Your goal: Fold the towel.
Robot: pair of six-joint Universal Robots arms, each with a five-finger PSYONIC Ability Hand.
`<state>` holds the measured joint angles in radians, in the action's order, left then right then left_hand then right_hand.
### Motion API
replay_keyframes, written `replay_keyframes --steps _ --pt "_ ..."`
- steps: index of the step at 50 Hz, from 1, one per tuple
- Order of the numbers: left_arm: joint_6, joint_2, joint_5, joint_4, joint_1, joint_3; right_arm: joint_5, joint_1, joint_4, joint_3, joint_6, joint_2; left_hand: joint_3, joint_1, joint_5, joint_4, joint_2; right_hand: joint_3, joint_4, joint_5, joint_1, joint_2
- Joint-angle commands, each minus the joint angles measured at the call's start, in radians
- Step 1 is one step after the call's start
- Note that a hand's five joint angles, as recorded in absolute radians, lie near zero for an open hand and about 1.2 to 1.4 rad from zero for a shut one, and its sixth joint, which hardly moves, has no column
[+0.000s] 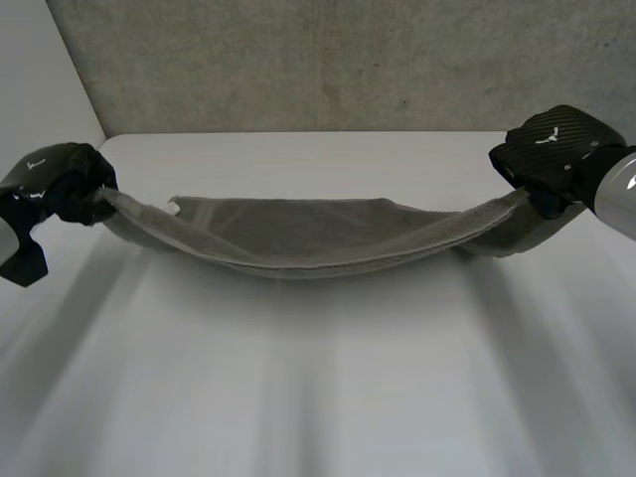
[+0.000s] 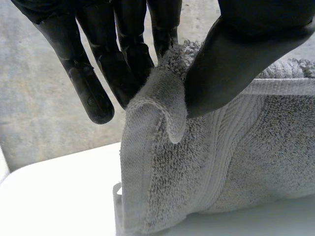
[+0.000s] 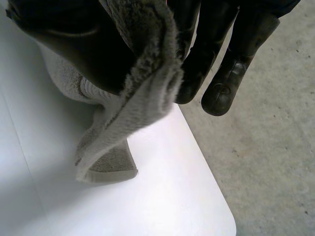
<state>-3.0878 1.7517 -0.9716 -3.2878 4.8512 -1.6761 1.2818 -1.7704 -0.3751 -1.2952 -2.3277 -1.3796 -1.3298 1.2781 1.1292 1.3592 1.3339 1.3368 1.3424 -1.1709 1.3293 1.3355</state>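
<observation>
Towel (image 1: pixel 298 234) being pinched at its ends by left robot hand (image 1: pixel 65 184) and right robot hand (image 1: pixel 552 149). Sagging toward counter (image 1: pixel 318 378), seemingly doubled once; further folding remaining.

One towel (image 1: pixel 298 238), one table (image 1: pixel 298 397), two hands (image 1: pixel 62 184) (image 1: pixel 552 149).

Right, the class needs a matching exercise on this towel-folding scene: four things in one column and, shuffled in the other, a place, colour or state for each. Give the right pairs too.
Things
1. left hand
2. towel
3. table
4. right hand

Descriptions
A. white, lying under the towel
B. pinching the towel's right end
C. grey, slung between both hands, sagging in the middle
D. pinching the towel's left end

Pairs: 1-D, 2-C, 3-A, 4-B
</observation>
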Motion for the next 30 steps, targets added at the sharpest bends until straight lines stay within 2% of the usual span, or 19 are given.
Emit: replay_keyframes --steps 1,10,15,20,26,30 --pt "-0.005 0.011 0.017 -0.009 -0.005 -0.019 0.007 0.009 0.013 0.042 0.01 0.072 -0.066 0.118 0.093 0.037 0.062 0.06 0.054 -0.051 0.067 0.061" --pt "-0.006 0.196 -0.013 -0.022 -0.028 0.114 0.031 -0.007 0.088 0.166 -0.001 0.28 -0.066 0.118 0.093 0.037 0.062 0.06 0.054 -0.051 0.067 0.061" --pt "0.0 0.379 -0.091 -0.023 -0.106 0.309 0.1 -0.052 0.179 0.27 -0.01 0.445 -0.066 0.118 0.093 0.037 0.062 0.06 0.054 -0.051 0.067 0.061" --pt "-0.003 0.512 -0.171 -0.021 -0.13 0.468 0.163 -0.079 0.243 0.348 -0.034 0.549 -0.066 0.118 0.093 0.037 0.062 0.06 0.054 -0.051 0.067 0.061" --pt "-0.005 0.685 -0.268 -0.007 -0.18 0.7 0.188 -0.098 0.309 0.41 -0.085 0.631 -0.066 0.118 0.093 0.037 0.062 0.06 0.054 -0.051 0.067 0.061" --pt "-0.006 0.747 -0.285 0.008 -0.186 0.786 0.189 -0.118 0.354 0.454 -0.087 0.694 -0.066 0.118 0.093 0.037 0.062 0.06 0.054 -0.051 0.067 0.061"
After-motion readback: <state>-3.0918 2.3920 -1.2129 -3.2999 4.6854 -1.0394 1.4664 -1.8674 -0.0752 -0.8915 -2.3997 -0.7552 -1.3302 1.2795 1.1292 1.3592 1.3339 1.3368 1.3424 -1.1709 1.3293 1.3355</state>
